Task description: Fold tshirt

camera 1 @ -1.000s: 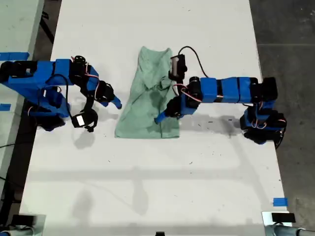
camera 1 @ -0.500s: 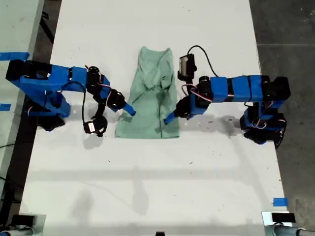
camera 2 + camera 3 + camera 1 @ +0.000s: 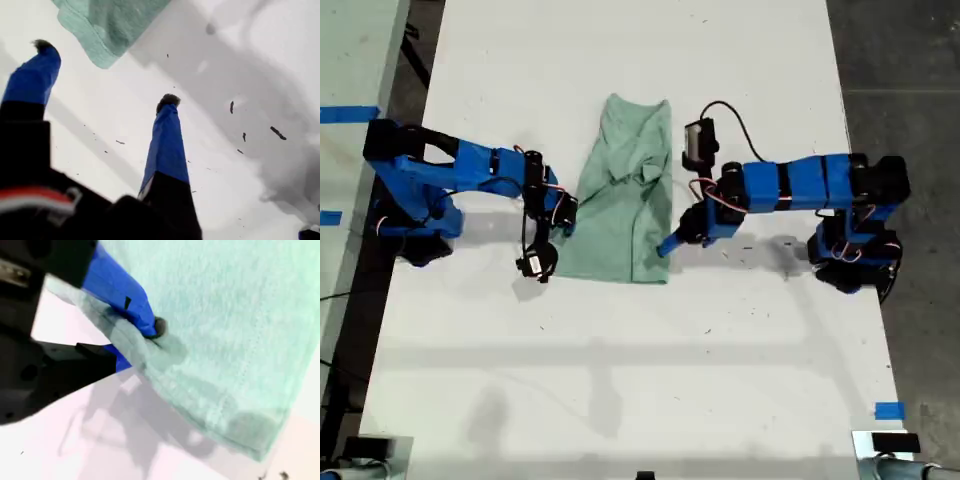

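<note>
Second gripper (image 3: 145,345) pinching tshirt (image 3: 625,195) edge (first gripper (image 3: 105,75) just beside).

This looks like a robotics lab or workshop test bench rather than a home. A long white table (image 3: 620,380) fills most of the exterior view, its surface plain and marked with small dark specks and scuffs. Two blue 3D-printed-looking arms (image 3: 460,170) are mounted at its 9 o'clock and 3 o'clock edges, with exposed wiring and a black cable loop (image 3: 720,115). Bare grey concrete floor (image 3: 905,60) shows at 1 o'clock. Strips of blue tape (image 3: 348,113) mark a neighbouring surface at 10 o'clock, and another piece of blue tape (image 3: 888,410) sits at 5 o'clock.
</note>
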You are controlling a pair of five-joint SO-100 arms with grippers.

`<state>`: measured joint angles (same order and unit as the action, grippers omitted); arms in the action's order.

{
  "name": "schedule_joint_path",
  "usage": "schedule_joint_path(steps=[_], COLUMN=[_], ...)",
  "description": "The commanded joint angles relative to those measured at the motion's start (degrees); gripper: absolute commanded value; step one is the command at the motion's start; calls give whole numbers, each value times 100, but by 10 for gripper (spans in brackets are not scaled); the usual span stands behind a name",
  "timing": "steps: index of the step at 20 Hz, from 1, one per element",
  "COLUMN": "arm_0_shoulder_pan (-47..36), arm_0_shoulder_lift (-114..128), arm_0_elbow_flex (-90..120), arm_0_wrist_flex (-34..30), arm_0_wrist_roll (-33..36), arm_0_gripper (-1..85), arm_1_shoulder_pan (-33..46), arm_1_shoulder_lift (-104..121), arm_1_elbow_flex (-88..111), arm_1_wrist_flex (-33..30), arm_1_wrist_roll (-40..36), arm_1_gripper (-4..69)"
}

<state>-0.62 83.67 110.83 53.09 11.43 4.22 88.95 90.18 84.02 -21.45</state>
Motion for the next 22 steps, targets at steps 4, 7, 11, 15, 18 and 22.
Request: schedule_joint_path(steps=[4,7,11,15,18,22], arm_0_shoulder_pan=[-202,-176,44,255,237,185], arm_0_shoulder_lift=[1020,1143,149,-2892,-3990,-4184], arm_0_elbow_flex=[-448,-1248,-2918,-6231,-7005,-6996], arm_0_wrist_flex=[1169,1872,2153,3050,2892,3226], arm_0_wrist_roll=[-229,-246,-88,26,44,62], arm_0_gripper=[1,0,0,0,0,226], arm_1_shoulder_pan=[-53,-62,-88,-79,-88,-88], arm_1_shoulder_lift=[422,422,677,1143,1441,1811], arm_1_elbow_flex=[79,149,387,844,1107,1450], arm_1_wrist_flex=[-316,-352,-352,-492,-571,-721], arm_1_wrist_roll=[35,62,141,237,343,387], arm_1_gripper=[345,342,340,331,329,327])
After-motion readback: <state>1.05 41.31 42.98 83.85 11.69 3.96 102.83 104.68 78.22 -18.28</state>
